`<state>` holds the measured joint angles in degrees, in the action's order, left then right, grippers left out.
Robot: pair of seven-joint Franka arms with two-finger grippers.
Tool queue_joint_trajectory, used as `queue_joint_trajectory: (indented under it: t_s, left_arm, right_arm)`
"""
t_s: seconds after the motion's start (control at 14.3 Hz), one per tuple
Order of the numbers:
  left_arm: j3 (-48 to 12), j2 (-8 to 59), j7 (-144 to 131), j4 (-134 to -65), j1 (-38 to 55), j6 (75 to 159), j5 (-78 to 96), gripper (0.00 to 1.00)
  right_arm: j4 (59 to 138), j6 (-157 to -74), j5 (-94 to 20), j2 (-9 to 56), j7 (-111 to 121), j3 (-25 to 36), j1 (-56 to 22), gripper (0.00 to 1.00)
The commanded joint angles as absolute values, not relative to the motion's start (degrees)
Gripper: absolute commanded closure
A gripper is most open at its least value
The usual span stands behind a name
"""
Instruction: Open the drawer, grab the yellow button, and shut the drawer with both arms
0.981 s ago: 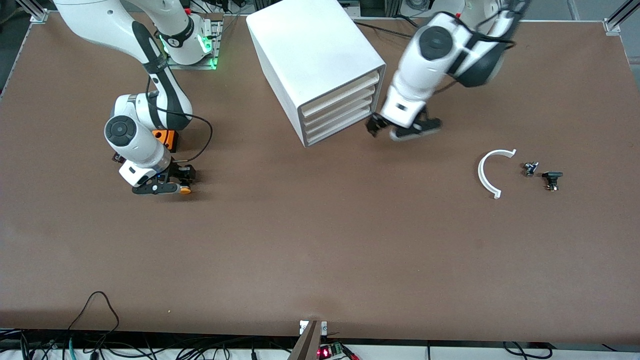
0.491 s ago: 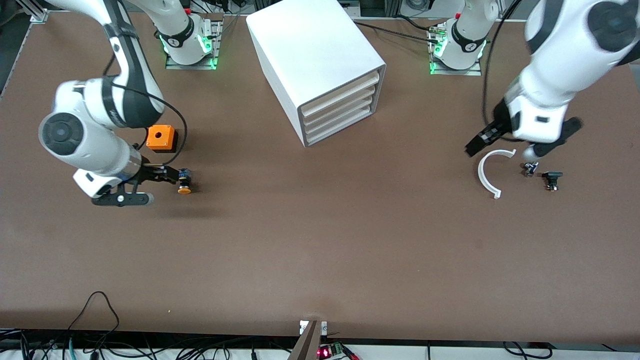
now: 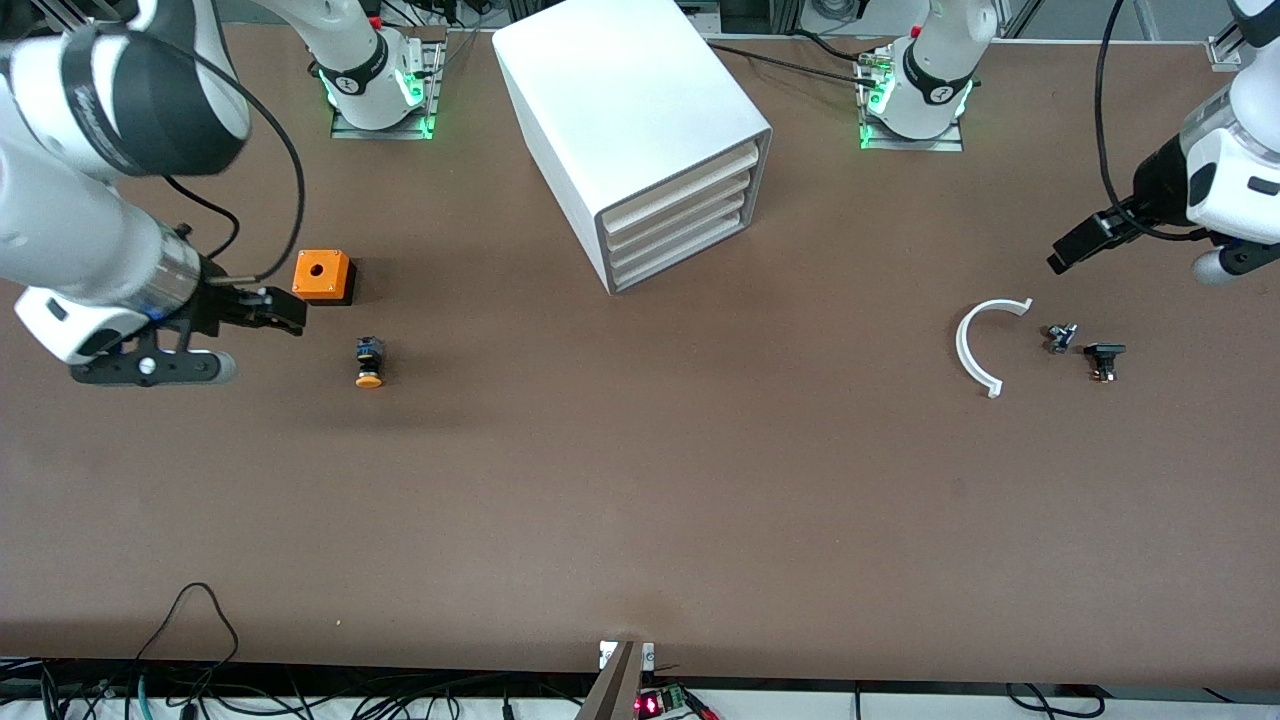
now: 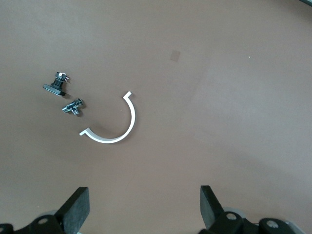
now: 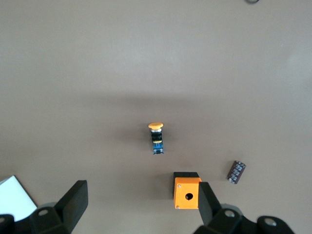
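surface: brown table (image 3: 640, 480), cables along the edge nearest the front camera. White drawer cabinet (image 3: 640, 130) stands between the two arm bases; all drawers look flush, none pulled out.
button: button (image 3: 369, 362) lies on its side on the bare table, orange cap toward the front camera, just nearer that camera than the orange cube (image 3: 323, 276). Not touching the cube; nothing grips it.
right gripper: right gripper (image 3: 255, 335) is up in the air over the right arm's end of the table, beside the cube. Fingers (image 5: 73, 202) spread wide, nothing between them; right wrist view looks straight down on button and cube, plus a small dark part (image 5: 236, 171) near the cube.
left gripper: left gripper (image 3: 1140, 250) is in the air over the left arm's end of the table, above the white curved piece (image 3: 980, 345) and two small black parts (image 3: 1085, 345). Fingers (image 4: 78, 207) wide apart, holding nothing.
stage (my read): button out, drawers closed, both arms clear of everything. Looks done or nearly so.
risk 1: button rests on its round body, so any nudge or table shake could roll it toward the cube or away.
risk 2: a low arm sweep could knock the cube or scatter the loose parts under the left gripper.
risk 3: can't confirm from here that the drawer is fully seated.
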<state>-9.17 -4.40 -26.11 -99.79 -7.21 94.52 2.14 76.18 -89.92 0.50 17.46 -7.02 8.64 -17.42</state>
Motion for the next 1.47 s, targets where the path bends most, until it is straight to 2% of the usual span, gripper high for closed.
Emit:
queue_joint_trajectory:
  t_s: [0.0, 0.21, 0.35, 0.49, 0.77, 1.05, 1.4]
  left_arm:
    - [-8.4, -4.1, -24.3, -97.5, -5.7, 92.2, 2.0, 0.0]
    - [-8.5, -3.3, -24.3, -97.5, -5.7, 92.1, 1.9, 0.0]
    - [-8.5, -2.8, -24.1, -97.6, -5.8, 92.5, 1.8, 0.0]
    - [-8.4, -2.0, -23.5, -97.5, -5.6, 93.0, 1.8, 0.0]
    - [-7.6, -1.5, -16.4, -97.6, -5.5, 94.4, -1.5, 0.0]
    - [-7.4, -0.5, -14.9, -96.9, -6.2, 94.9, -1.5, 0.0]
    - [-7.3, -0.5, -14.3, -96.8, -6.4, 94.5, -1.4, 0.0]
  right_arm:
    - [71.8, -88.1, 1.8, 19.8, -7.5, 8.4, -15.7, 0.0]
    - [74.2, -87.7, 1.8, 17.7, -6.9, 7.0, -12.1, 0.0]
    - [78.0, -88.6, 2.8, 14.6, -7.6, 2.6, -9.3, 0.0]
    - [78.7, -89.7, 6.0, 14.5, -7.4, -0.3, -6.1, 0.0]
    - [89.2, -97.6, 5.8, 8.6, -2.7, 0.6, -2.9, 0.0]
    - [89.7, -93.8, 5.7, 7.5, -1.0, 2.1, -2.9, 0.0]
    - [89.7, -92.9, 3.4, 6.8, -0.5, 3.3, -3.0, 0.0]
